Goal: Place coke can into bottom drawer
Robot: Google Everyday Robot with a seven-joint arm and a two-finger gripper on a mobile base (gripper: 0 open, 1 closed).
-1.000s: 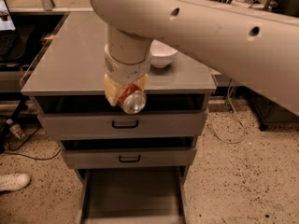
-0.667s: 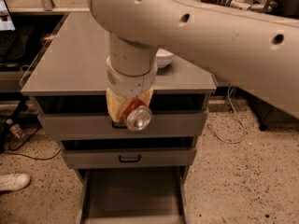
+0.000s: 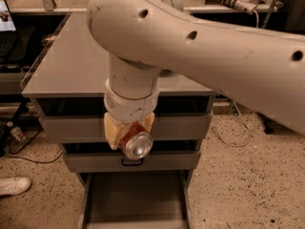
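My gripper (image 3: 129, 135) hangs from the big white arm in front of the cabinet, level with the two upper drawer fronts. Its yellowish fingers (image 3: 112, 129) are shut on the coke can (image 3: 136, 143), which lies sideways with its silver end facing the camera. The bottom drawer (image 3: 136, 194) is pulled open below the can, showing its flat grey floor and side walls. The can is above the drawer's back part, well clear of its floor.
The grey cabinet top (image 3: 76, 66) lies behind the arm. The middle drawer has a black handle (image 3: 132, 162) just under the can. A laptop (image 3: 5, 18) stands at far left, a white shoe (image 3: 14, 185) and a small bottle (image 3: 17, 133) lie on the speckled floor.
The arm and gripper have moved down and toward the camera with the can, from in front of the top drawer to in front of the middle drawer. The white bowl is now hidden.
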